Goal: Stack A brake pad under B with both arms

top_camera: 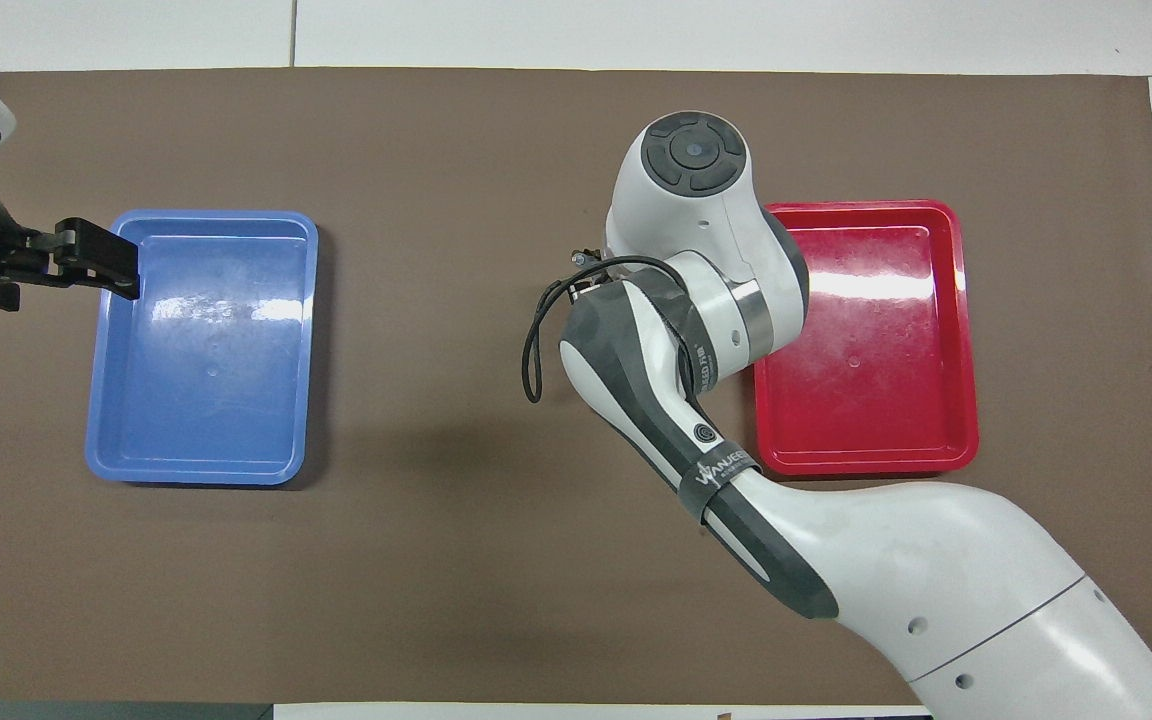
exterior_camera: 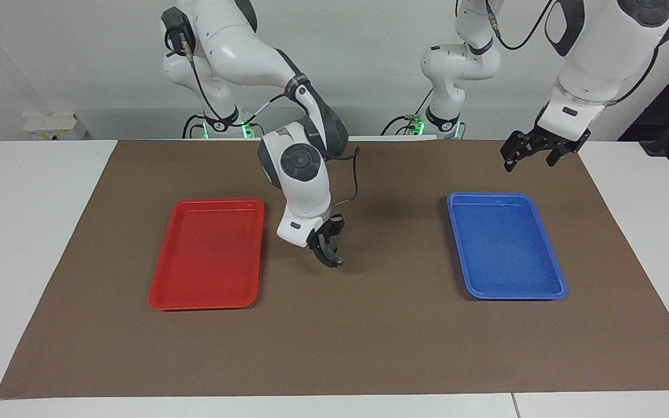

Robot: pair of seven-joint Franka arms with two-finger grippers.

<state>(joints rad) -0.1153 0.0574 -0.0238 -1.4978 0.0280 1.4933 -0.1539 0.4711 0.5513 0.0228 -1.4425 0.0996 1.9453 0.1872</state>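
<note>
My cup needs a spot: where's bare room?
Red tray, blue tray and the brown mat farther from the robots lie bare. Crowded beside the red tray under the right end effector; the left end effector hangs near the blue tray.

Bright even room light, white glare streaks on red tray (top_camera: 866,290) and blue tray (top_camera: 206,310), soft shadows, sharp focus.
</note>
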